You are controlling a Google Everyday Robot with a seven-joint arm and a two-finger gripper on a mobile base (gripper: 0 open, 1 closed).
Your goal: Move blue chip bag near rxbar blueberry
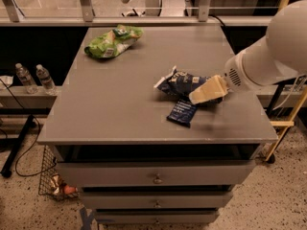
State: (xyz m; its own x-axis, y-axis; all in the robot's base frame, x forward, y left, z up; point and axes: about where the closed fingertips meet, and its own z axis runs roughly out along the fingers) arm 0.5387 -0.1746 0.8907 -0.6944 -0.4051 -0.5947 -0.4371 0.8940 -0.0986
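Observation:
The blue chip bag [178, 83] lies puffy and crinkled on the grey cabinet top [120, 104], right of centre. The rxbar blueberry [182, 112], a small flat dark blue wrapper, lies just in front of the bag, touching or almost touching it. My gripper [200, 96] reaches in from the right on the white arm [268, 56]; its pale tip rests at the bag's right end, covering that part. I cannot tell whether it holds the bag.
A green chip bag [112, 41] lies at the far left of the top. Drawers [156, 178] are below the front edge. Two water bottles [36, 78] stand on a low shelf at left. A yellow frame [283, 123] is at right.

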